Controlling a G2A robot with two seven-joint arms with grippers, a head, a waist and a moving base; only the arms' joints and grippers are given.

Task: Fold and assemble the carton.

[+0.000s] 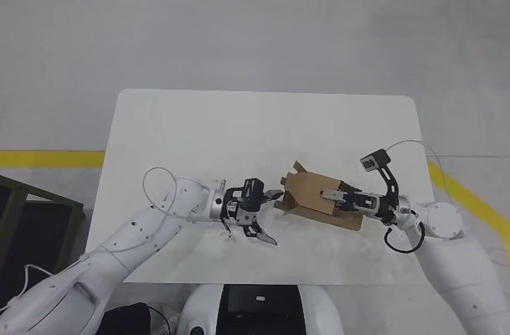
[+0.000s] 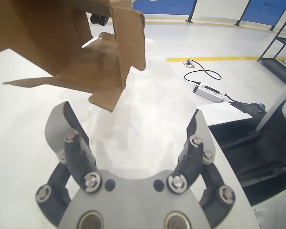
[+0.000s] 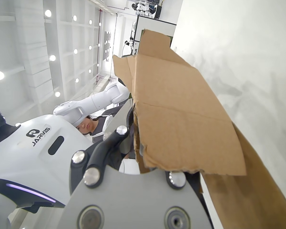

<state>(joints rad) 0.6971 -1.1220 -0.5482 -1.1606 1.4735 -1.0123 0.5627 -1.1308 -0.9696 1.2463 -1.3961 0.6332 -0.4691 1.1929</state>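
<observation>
My right jaws clamp the carton (image 1: pixel 309 188); left jaws stand open. Next: push the end flap (image 2: pixel 131 39) shut.

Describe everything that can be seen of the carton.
The carton is plain brown cardboard, partly erected into an open tube. It has loose, unfolded flaps at the end facing the open left gripper, which does not hold it. It sits askew over the white table. The right gripper is shut on one panel at the other end.
</observation>
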